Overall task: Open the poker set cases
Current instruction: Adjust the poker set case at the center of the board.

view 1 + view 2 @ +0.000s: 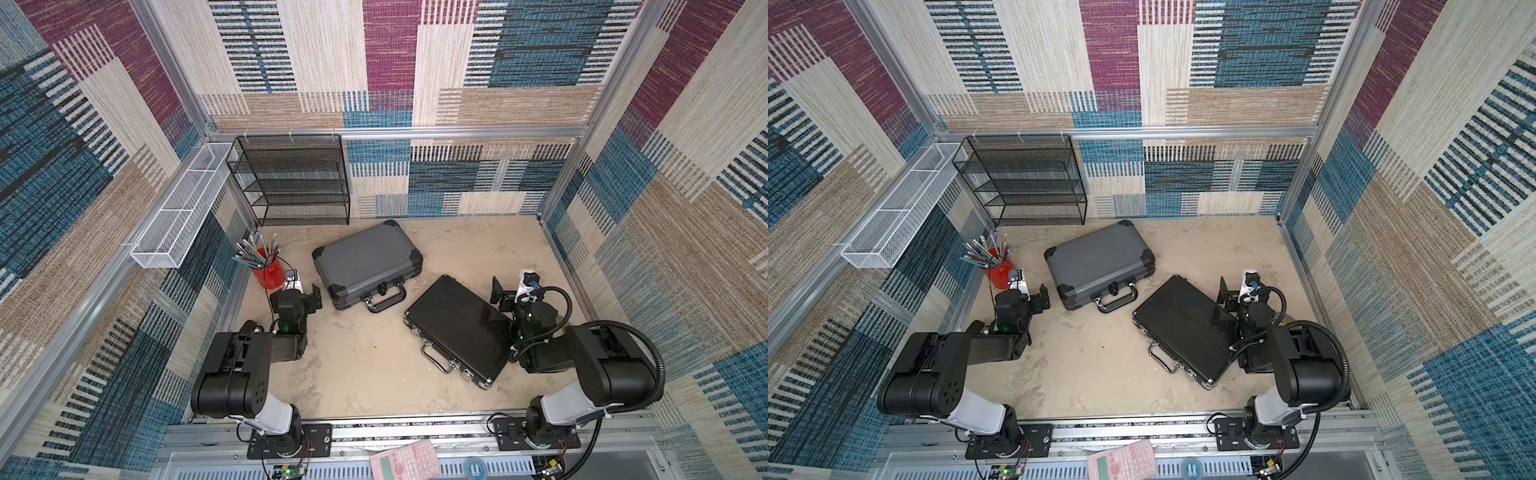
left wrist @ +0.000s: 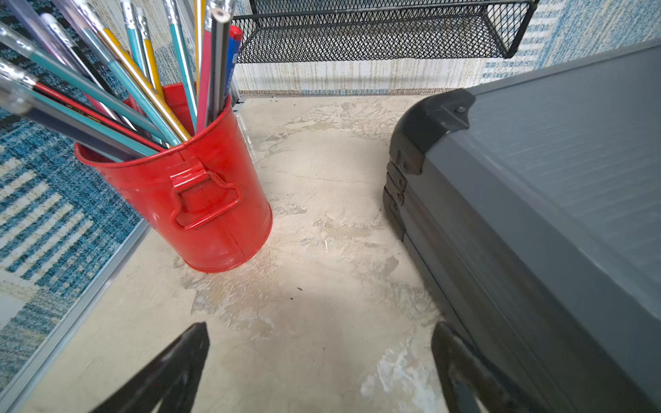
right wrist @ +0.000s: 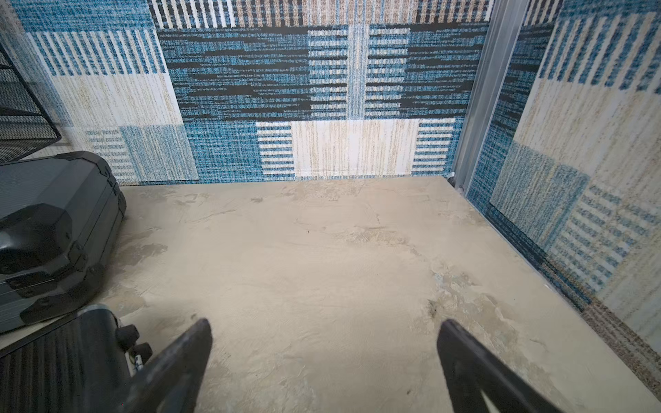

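In both top views the grey case [image 1: 365,262] lies flat and shut at the middle of the table [image 1: 365,374], toward the far side, with its handle [image 1: 386,297] facing the near side. The black case [image 1: 457,328] lies flat and shut, nearer and to the right, its silver latches [image 1: 455,366] along the near-left edge. I take it both were laid so their opening edges face my side, where I can reach them. My left gripper [image 1: 302,293] sits low, just left of the grey case's near-left corner. My right gripper [image 1: 514,296] sits just right of the black case's far corner. That puts one arm by each case, which seems the reason for these stations.

From my left wrist, my fingers [image 2: 193,357] stand spread as wide as they go, with nothing between them but bare table. The right one is close beside the grey case's side wall [image 2: 554,214]; I cannot tell if it touches. The red pot [image 2: 207,207] of pencils stands to the left, near enough that I judge a sideways swing could knock it. The mesh shelf [image 2: 375,35] is beyond it, at the far wall.

From my right wrist, that gripper's fingers [image 3: 465,357] are likewise fully apart and hold nothing. They point at open table, with the black case's ribbed lid [image 3: 43,361] just to the left and the grey case further left. Neither latch edge is in front of me, so I judge I must come round to the near side first.
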